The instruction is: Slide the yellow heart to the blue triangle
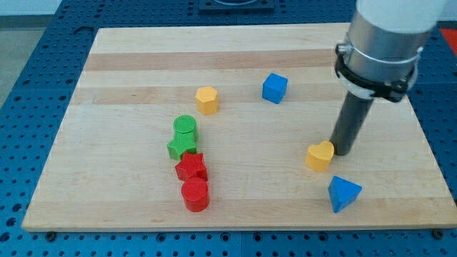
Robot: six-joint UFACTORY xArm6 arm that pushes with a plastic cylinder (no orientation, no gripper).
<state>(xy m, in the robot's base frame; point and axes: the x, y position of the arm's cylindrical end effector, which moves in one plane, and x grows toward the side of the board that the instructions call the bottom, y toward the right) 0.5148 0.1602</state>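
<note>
The yellow heart lies at the board's lower right. The blue triangle lies just below and to the right of it, a small gap apart. My tip rests on the board right beside the heart's upper right edge, touching or nearly touching it. The dark rod rises from there to the grey arm at the view's top right.
A blue cube and a yellow hexagon sit near the board's upper middle. A green cylinder, a green star, a red star and a red cylinder form a column at left centre. The wooden board lies on a blue pegboard.
</note>
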